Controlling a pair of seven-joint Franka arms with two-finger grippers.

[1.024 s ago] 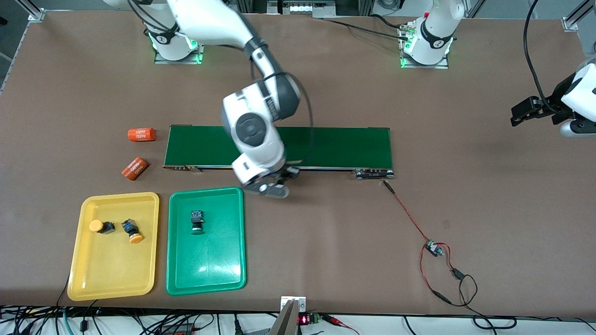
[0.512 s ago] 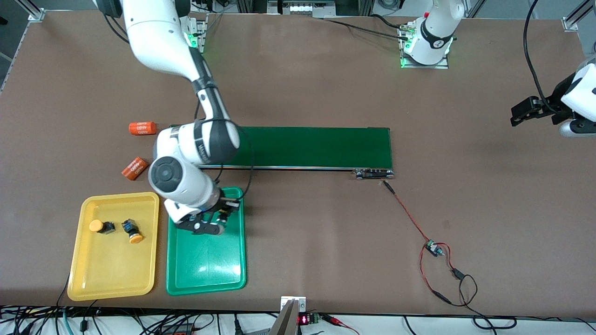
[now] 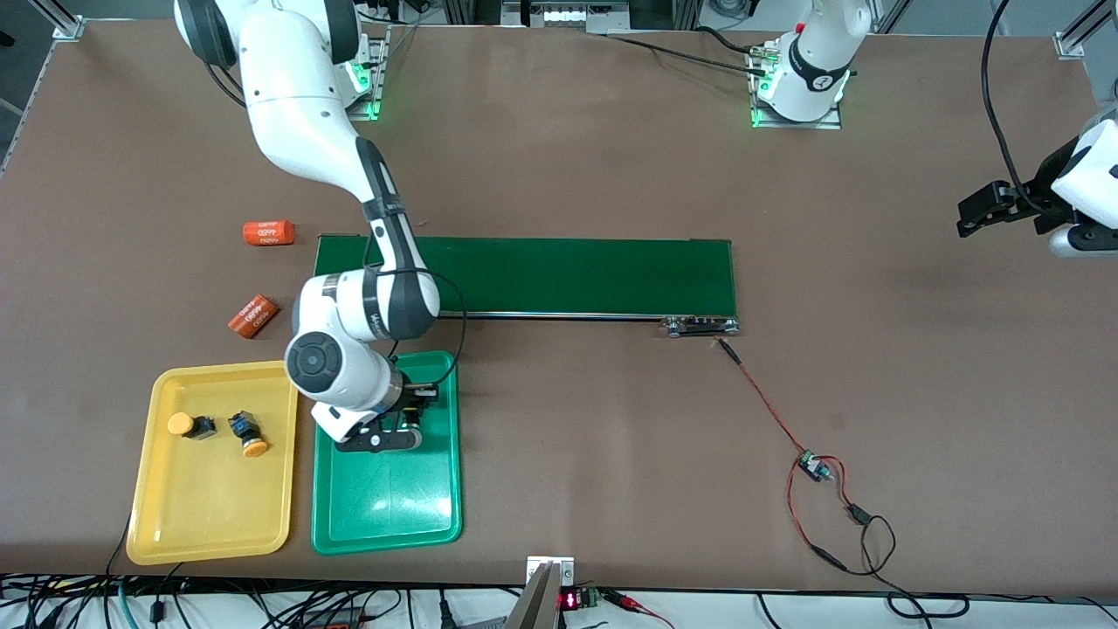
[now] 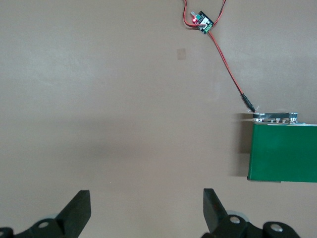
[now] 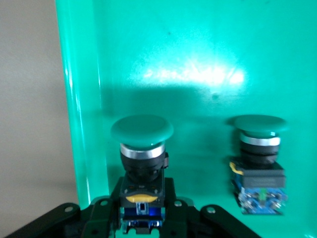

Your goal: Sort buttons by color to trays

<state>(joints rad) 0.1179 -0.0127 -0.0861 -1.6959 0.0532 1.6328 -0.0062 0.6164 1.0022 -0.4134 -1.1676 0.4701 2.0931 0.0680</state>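
White print on the two orange cylinders [image 3: 268, 233] is too small to read.

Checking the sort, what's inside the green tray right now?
The green tray holds one loose green button, and the right gripper holds a second green button inside it. The front view's arm covers both.

My right hand [image 3: 403, 426] is over the tray [image 3: 389, 515] nearer the middle of the table [image 3: 611, 175], clamped on a button [image 5: 142, 153], with a second button [image 5: 258, 163] lying in that tray beside it. The other tray [image 3: 210, 515] sits just beside, toward my right arm's end, with two buttons [image 3: 190, 425] [image 3: 248, 434] in it. The belt [image 3: 594, 275] lies farther from the front camera than both trays. Two cylinders [image 3: 268, 233] [image 3: 253, 316] lie beside the belt's end. My left hand [image 4: 146, 210], spread wide, waits over bare table, well apart.
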